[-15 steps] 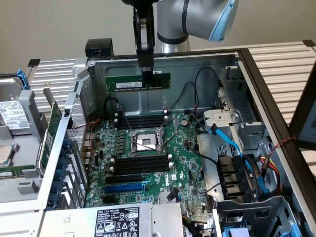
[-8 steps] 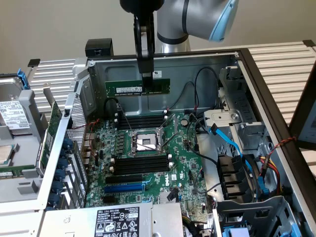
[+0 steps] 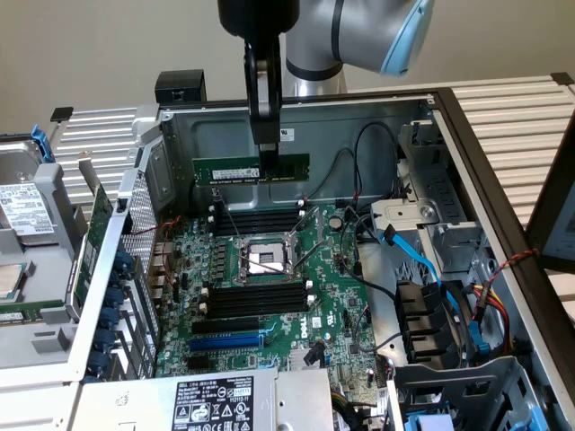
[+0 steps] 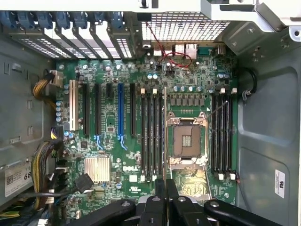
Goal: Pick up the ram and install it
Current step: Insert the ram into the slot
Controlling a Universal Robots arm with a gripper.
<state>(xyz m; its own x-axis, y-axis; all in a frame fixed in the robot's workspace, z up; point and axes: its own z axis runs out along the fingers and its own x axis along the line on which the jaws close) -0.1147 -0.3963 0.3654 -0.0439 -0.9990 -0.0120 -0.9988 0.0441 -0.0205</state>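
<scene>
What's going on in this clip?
The robot arm's gripper is shut on the ram and holds it level in the air over the motherboard inside the open computer case. The stick is not seated in any slot yet. The black memory slots beside the processor socket look empty.
</scene>
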